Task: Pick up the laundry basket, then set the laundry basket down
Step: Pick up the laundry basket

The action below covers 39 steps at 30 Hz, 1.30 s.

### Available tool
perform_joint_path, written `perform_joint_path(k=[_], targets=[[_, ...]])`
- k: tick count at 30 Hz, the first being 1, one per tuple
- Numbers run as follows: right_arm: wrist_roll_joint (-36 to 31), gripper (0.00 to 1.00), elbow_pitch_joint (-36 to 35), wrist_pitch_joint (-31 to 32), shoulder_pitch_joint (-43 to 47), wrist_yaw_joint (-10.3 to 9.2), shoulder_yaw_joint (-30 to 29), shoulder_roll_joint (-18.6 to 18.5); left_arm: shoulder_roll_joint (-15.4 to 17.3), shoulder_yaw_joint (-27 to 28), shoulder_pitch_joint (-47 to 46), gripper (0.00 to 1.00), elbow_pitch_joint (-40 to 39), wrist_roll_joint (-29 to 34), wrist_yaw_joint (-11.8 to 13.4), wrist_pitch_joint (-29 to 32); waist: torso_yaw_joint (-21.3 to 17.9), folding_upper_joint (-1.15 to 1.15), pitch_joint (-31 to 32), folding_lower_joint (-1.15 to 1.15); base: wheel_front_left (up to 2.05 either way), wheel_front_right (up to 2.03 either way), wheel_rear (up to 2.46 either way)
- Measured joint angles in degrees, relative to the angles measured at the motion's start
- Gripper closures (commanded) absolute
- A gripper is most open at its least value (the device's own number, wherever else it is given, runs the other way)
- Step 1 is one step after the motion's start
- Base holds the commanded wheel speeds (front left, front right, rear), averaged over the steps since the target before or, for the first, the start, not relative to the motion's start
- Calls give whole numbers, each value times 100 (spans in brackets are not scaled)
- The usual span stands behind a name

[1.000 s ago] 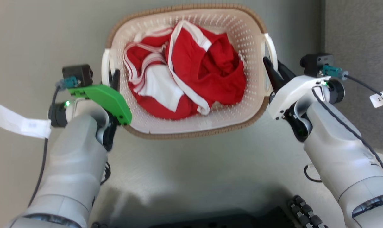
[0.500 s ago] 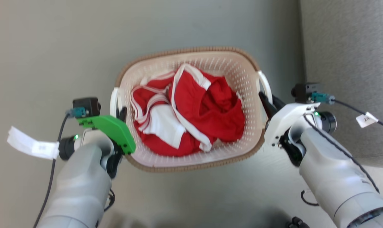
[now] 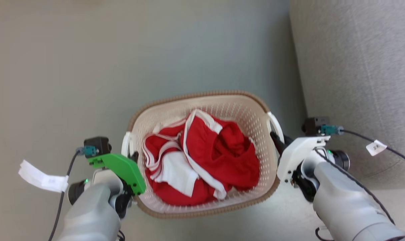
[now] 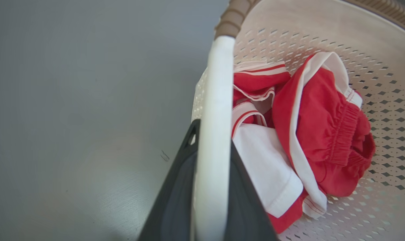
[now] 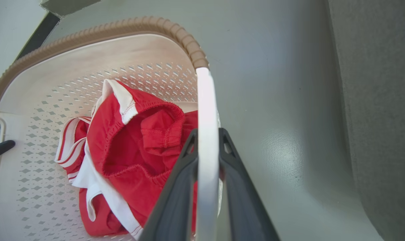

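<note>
The laundry basket (image 3: 195,95), cream and perforated with a brown woven-look rim, lies low in the middle of the head view and holds red and white clothes (image 3: 206,160). My left gripper (image 3: 133,156) is shut on the basket's white left handle (image 3: 125,147). In the left wrist view the two dark fingers (image 4: 175,194) clamp that handle (image 4: 217,100). My right gripper (image 3: 276,140) is shut on the right handle (image 3: 275,125). The right wrist view shows its fingers (image 5: 179,187) pinching the white bar (image 5: 206,110). I cannot tell whether the basket touches the floor.
Smooth grey floor (image 3: 88,67) spreads to the left of the basket and beyond it. A grey textured surface (image 3: 356,67) rises along the right side, close to the right wrist. White paper tags hang from the wrist cables (image 3: 43,177) (image 3: 376,147).
The whole picture has shifted, so the camera has moved: the basket and both grippers now sit lower and look smaller, with more floor beyond them. Both grippers stay shut on the handles.
</note>
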<state>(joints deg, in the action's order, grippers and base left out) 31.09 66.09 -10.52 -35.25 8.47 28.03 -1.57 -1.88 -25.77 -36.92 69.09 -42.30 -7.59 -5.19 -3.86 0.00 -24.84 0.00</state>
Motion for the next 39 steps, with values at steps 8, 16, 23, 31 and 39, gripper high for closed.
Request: perform_joint_path(k=[8, 16, 23, 31, 39], targets=[[125, 100, 119, 196, 189, 3, 57, 32, -12, -66, 203, 100, 35, -212, -3, 205, -61, 0, 571, 0, 0, 0, 0], [264, 100, 186, 379, 323, 3, 164, 46, -7, -163, 407, 100, 44, -354, -3, 372, -98, 0, 1074, 0, 0, 0, 0], [359, 100, 240, 561, 447, 2, 260, 71, -1, -211, 602, 100, 83, -441, -3, 509, -129, 0, 1526, 0, 0, 0, 0], [432, 100, 271, 728, 669, 2, 365, 84, 1, -237, 775, 100, 131, -479, -3, 624, -165, 0, 1886, 0, 0, 0, 0], [532, 100, 294, 955, 876, 2, 443, 116, 3, -264, 1050, 100, 221, -650, -3, 804, -215, 0, 2258, 0, 0, 0, 0]])
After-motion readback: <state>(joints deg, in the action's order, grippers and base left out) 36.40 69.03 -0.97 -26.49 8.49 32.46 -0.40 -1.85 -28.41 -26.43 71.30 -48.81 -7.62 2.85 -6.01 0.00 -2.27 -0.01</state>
